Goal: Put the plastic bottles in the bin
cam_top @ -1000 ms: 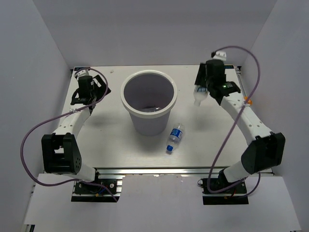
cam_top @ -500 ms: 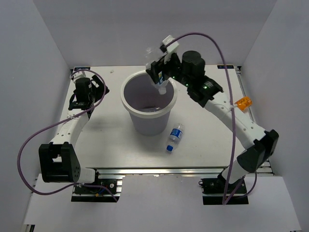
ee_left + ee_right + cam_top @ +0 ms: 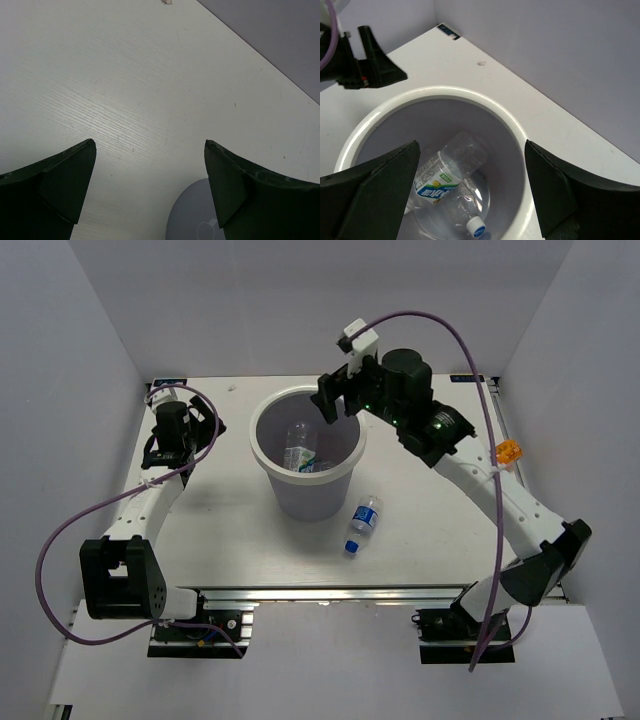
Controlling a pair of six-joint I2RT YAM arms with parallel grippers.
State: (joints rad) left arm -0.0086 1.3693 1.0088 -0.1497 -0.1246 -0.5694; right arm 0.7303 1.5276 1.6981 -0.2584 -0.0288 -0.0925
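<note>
Bright, even light; soft shadows

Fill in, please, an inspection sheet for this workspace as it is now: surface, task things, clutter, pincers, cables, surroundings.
Surface: white table, a few faint marks.
Job's things: bin upright mid-table; green-white labelled bottle and clear bottle lie inside it; blue-label bottle lies on the table beside the bin.
Clutter: small orange thing by the right arm, kind unclear; tiny speck near the far edge.
Grippers: left pincer open, empty, over bare table; right pincer open, empty, above the bin.
Cables: purple cable loops off the left arm; second purple cable arches over the right arm.
Surroundings: plain walls on three sides.
</note>
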